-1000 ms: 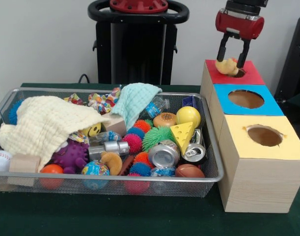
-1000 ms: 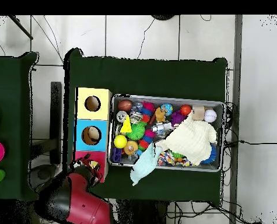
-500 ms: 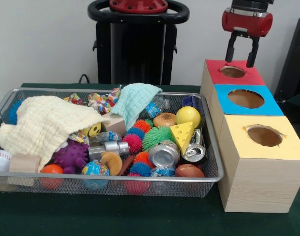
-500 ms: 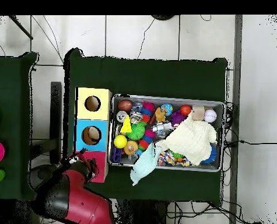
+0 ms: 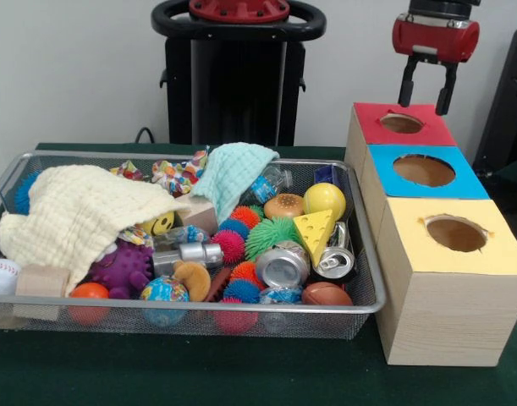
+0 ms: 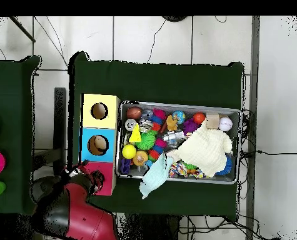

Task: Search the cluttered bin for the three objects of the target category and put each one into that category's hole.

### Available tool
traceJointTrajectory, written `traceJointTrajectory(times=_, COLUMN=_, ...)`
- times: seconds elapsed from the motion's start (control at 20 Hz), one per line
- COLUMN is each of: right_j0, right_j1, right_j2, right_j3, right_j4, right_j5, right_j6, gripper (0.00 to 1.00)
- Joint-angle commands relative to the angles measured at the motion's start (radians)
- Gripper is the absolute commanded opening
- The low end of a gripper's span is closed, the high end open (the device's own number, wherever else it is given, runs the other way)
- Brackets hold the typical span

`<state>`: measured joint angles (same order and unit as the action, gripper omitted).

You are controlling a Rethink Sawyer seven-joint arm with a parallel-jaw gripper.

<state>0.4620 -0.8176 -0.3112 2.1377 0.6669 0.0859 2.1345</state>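
My gripper point(image 5: 426, 103) hangs open and empty just above the far right of the red box point(image 5: 372, 128), a little past its round hole point(image 5: 402, 123). The blue box point(image 5: 385, 173) and the yellow box point(image 5: 410, 245) stand in a row in front of it, each with a hole on top. The wire bin point(image 5: 241, 311) to their left holds a toy burger point(image 5: 283, 205), a cheese wedge point(image 5: 316, 227), a yellow ball point(image 5: 326, 199), spiky balls and crushed cans point(image 5: 283, 266). In the overhead view my red arm point(image 6: 82, 215) covers part of the red box point(image 6: 104, 181).
A cream cloth point(image 5: 76, 211) and a teal cloth point(image 5: 233, 173) lie over part of the bin's clutter and hide what is beneath. A baseball point(image 5: 0, 275) and a wooden block point(image 5: 42, 283) sit at the bin's left end. A dark chair stands behind the boxes.
A second ago the gripper held a pale yellow object down at the red box's hole. It let go; the object is out of sight, and the gripper rose, empty, shifting slightly right.
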Motion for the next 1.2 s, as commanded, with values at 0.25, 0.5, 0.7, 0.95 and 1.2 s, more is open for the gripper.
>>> traceJointTrajectory(times=0.25, right_j0=-0.146, right_j1=0.057, right_j2=-0.082, right_j3=-0.193, right_j4=-0.245, right_j5=0.215, right_j6=-0.095, gripper=1.00)
traceJointTrajectory(times=0.5, right_j0=-0.325, right_j1=0.030, right_j2=0.044, right_j3=-0.210, right_j4=-0.382, right_j5=0.183, right_j6=-0.161, gripper=1.00)
traceJointTrajectory(times=0.7, right_j0=-0.425, right_j1=0.008, right_j2=0.121, right_j3=-0.228, right_j4=-0.480, right_j5=0.189, right_j6=-0.170, gripper=1.00)
traceJointTrajectory(times=0.95, right_j0=-0.581, right_j1=0.019, right_j2=0.283, right_j3=-0.302, right_j4=-0.631, right_j5=0.258, right_j6=-0.301, gripper=1.00)
traceJointTrajectory(times=1.2, right_j0=-0.707, right_j1=0.032, right_j2=0.429, right_j3=-0.355, right_j4=-0.738, right_j5=0.344, right_j6=-0.371, gripper=1.00)
